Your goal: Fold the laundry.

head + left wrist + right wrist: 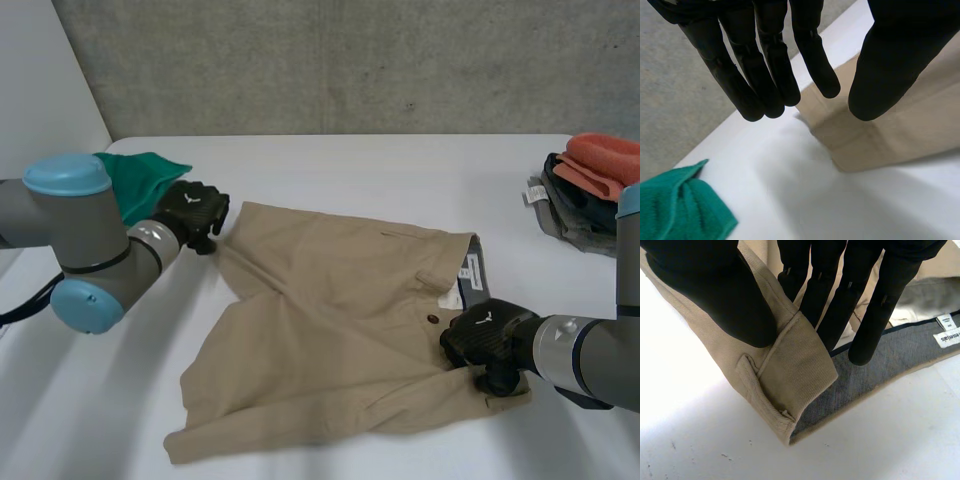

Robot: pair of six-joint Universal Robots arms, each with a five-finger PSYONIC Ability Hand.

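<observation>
One pair of shorts (330, 330), right hand (485, 338) pinching waistband corner (795, 375), left hand (192, 212) splayed at hem (850, 145)

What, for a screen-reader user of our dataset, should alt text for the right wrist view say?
The robot's black right hand pinches the waistband corner of beige twill shorts between thumb and fingers, the band turned over to show its grey lining and a belt loop, over a white table.

We read the shorts (330, 330) as tan twill cloth, finely ribbed and matt. The lining (900, 355) is grey woven cloth. Table (400, 170): white, smooth, matt, a few specks. Green cloth (140, 175): soft, matt. Wall (350, 60): rough concrete. Caps (67, 175): smooth, plastic-looking.
</observation>
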